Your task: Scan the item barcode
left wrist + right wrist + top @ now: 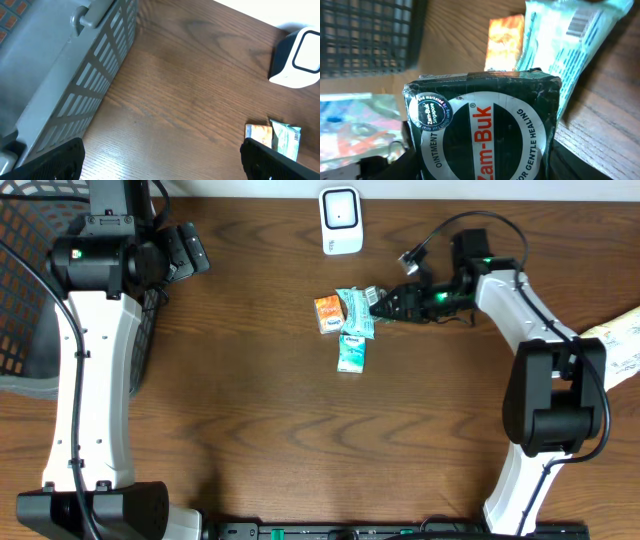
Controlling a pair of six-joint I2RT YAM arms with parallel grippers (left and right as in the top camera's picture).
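Right gripper (384,303) looks clamped on the dark green Zam-Buk box (480,130), mid-tabletop beside the other packets (345,320). The scanner (341,220) sits ahead and slightly to its left, so the right arm's way nearer. Left gripper (190,252) is wide open and empty.

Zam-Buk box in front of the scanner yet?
No: overhead, the right hand holding the Zam-Buk box is down by the teal packets, clearly apart from the white scanner.
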